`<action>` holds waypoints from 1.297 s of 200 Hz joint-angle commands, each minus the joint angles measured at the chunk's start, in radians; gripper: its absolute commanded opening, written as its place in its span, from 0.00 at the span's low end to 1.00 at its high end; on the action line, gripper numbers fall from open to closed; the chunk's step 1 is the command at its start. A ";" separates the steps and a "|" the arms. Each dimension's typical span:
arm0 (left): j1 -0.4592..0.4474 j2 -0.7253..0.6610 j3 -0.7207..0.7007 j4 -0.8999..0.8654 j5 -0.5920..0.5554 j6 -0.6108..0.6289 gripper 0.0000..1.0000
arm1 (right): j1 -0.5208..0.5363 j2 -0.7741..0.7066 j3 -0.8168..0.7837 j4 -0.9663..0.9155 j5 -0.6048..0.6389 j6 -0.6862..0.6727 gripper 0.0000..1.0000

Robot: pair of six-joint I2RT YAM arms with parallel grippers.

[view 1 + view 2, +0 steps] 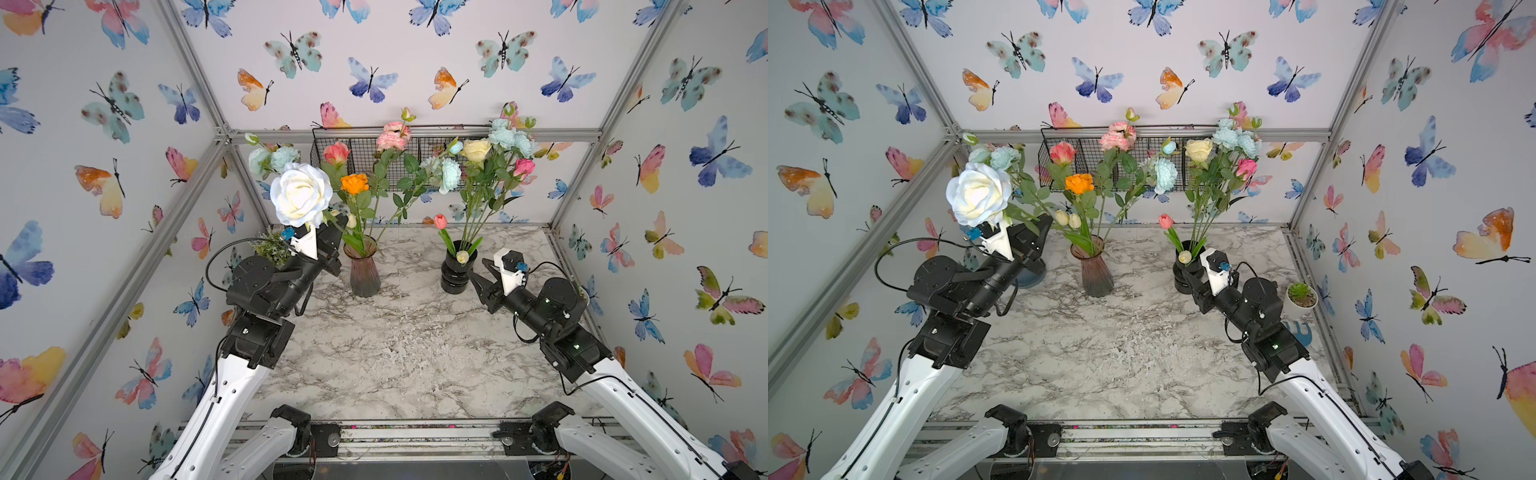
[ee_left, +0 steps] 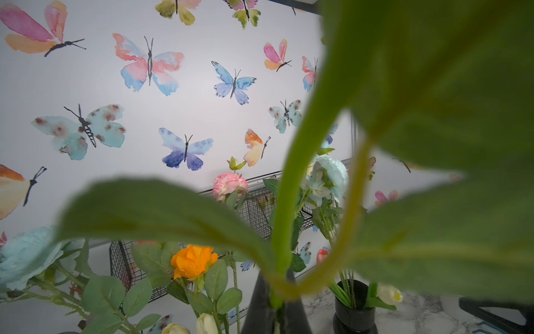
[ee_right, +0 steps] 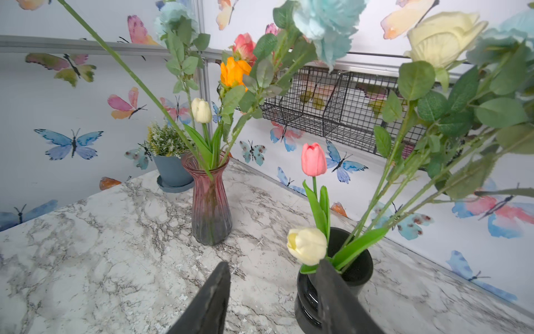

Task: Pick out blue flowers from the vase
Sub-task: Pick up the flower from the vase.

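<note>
My left jaws are closed on a green stem (image 2: 281,245). The left wrist view shows it pinched between them, with broad leaves fanning across the lens. In both top views the white rose tinged blue (image 1: 301,193) stands just above that arm's tip, high over the bench (image 1: 415,353). I read the step in hand as drawing this rose out of the pink vase (image 1: 365,272). In the right wrist view a long bare stem (image 3: 130,84) slants up and away from that vase's neck. I take it for the rose's, which would mean its foot has not yet cleared the rim. The next move calls for a pull along the stem's own slant, not sideways, or the glass vase may tip and the orange bloom (image 1: 354,183) beside it may get dragged along. My right jaws stand partly open on nothing, the fingers (image 3: 211,297) well up over the bench, one of them just in front of the black vase (image 1: 455,278). That vase carries aqua blooms (image 1: 509,137) among a cream-yellow rose (image 1: 476,149) and tulips. Another aqua bloom (image 1: 451,174) leans out of the pink vase, so I judge most of the picking lies ahead. Where the picked stems should go I cannot tell.
</note>
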 commanded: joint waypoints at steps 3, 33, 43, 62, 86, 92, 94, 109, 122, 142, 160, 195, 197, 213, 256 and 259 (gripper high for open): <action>-0.008 -0.054 0.020 -0.062 0.105 -0.070 0.00 | 0.050 0.021 0.075 -0.073 -0.079 -0.045 0.50; -0.012 -0.092 0.012 -0.099 0.188 -0.123 0.00 | 0.198 0.097 0.169 -0.149 -0.009 -0.112 0.50; -0.018 -0.100 -0.005 -0.108 0.219 -0.137 0.00 | 0.262 0.127 0.185 -0.151 0.047 -0.133 0.50; -0.041 -0.120 -0.067 -0.121 0.214 -0.144 0.00 | 0.381 0.199 0.210 -0.148 0.160 -0.169 0.51; -0.079 -0.137 -0.149 -0.141 0.206 -0.151 0.00 | 0.438 0.269 0.209 -0.081 0.221 -0.153 0.52; -0.093 -0.143 -0.170 -0.143 0.204 -0.153 0.00 | 0.440 0.276 0.202 -0.059 0.217 -0.144 0.52; -0.098 -0.144 -0.178 -0.144 0.202 -0.153 0.00 | 0.440 0.277 0.200 -0.051 0.217 -0.142 0.52; -0.134 -0.160 -0.238 -0.140 0.173 -0.159 0.00 | 0.441 0.291 0.180 0.002 0.203 -0.124 0.51; -0.159 -0.164 -0.277 -0.137 0.145 -0.158 0.00 | 0.443 0.312 0.174 0.024 0.171 -0.110 0.51; -0.182 -0.152 -0.313 -0.123 0.133 -0.165 0.00 | 0.446 0.360 0.171 0.043 0.148 -0.094 0.51; -0.198 -0.137 -0.331 -0.111 0.097 -0.157 0.00 | 0.454 0.380 0.160 0.059 0.124 -0.076 0.51; -0.198 -0.092 -0.344 -0.086 0.072 -0.146 0.00 | 0.463 0.388 0.118 0.084 0.101 -0.047 0.51; -0.198 -0.090 -0.345 -0.080 0.074 -0.147 0.00 | 0.463 0.389 0.119 0.083 0.100 -0.045 0.51; -0.198 -0.061 -0.349 -0.058 0.075 -0.155 0.00 | 0.466 0.401 0.107 0.087 0.099 -0.037 0.52; -0.198 -0.033 -0.343 -0.031 0.083 -0.163 0.00 | 0.467 0.416 0.087 0.118 0.097 -0.025 0.52; -0.198 -0.033 -0.342 -0.030 0.085 -0.164 0.00 | 0.467 0.420 0.088 0.119 0.101 -0.025 0.52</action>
